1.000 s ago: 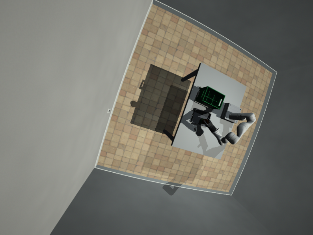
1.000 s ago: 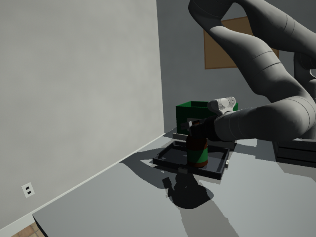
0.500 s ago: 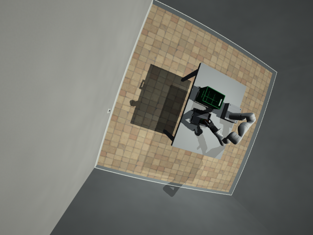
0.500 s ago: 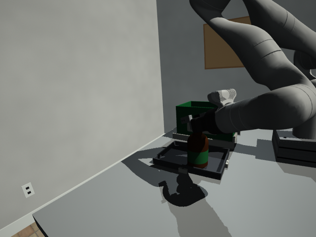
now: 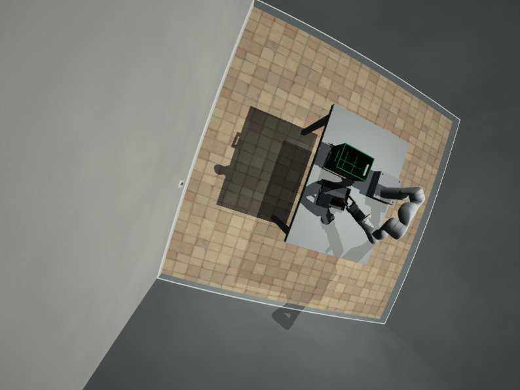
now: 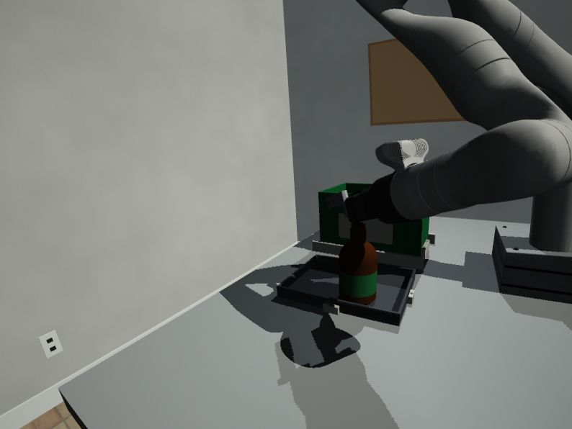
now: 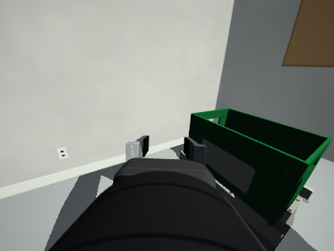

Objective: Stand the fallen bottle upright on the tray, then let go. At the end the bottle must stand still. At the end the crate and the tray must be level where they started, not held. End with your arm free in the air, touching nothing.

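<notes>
Two things show up in the top view, middle right of the frame: the bottle (image 5: 340,201) (image 6: 358,272) by the lower right corner of the tray (image 5: 330,205) (image 6: 378,314), and the claw (image 5: 346,200) (image 6: 341,201) (image 7: 166,143) close by it. Whether they touch can't be told from up there.

Exterior view, lower middle: the bottle is seen upright on the tray, long axis vertical, neck just under the claw's body. The claw is aimed left and a bit down, so pretty much crosswise to the bottle, with its tips past and above the mouth. Contact at the mouth can't be ruled out. Tray and crate (image 5: 354,161) (image 6: 327,217) (image 7: 270,185) both look level.

Wrist view, centre: fingers spread wide, nothing pinched, no bottle visible between them — crate off to the right. Looks basically done, tbh. Only a clean retreat seems needed, up and away — if the neck gets dragged sideways, the bottle could be tipped.
</notes>
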You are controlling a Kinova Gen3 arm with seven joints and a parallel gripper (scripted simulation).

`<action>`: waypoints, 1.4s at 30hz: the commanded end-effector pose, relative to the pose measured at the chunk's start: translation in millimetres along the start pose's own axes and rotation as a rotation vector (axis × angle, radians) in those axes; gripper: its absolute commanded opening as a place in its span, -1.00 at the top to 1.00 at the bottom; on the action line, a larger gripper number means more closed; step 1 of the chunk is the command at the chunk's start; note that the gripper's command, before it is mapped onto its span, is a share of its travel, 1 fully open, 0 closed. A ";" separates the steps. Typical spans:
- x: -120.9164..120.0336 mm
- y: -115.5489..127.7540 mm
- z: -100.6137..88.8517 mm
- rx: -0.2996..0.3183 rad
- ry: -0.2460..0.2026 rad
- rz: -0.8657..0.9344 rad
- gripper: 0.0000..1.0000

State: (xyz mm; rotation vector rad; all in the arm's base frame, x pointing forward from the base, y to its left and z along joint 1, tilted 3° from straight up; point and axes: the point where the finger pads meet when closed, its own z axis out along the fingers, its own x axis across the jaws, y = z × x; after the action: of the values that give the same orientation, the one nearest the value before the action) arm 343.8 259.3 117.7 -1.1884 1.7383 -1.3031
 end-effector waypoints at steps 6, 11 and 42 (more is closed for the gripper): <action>-1.6 -17.1 -4.8 0.002 -0.003 0.014 -1.00; -1.5 -26.0 -8.0 0.002 -0.003 0.014 -1.00; -1.3 -40.2 -13.2 0.002 -0.003 0.014 1.00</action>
State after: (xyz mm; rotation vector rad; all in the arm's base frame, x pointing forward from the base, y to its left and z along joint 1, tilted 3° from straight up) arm 343.7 261.4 159.3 -1.1764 1.7398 -1.2948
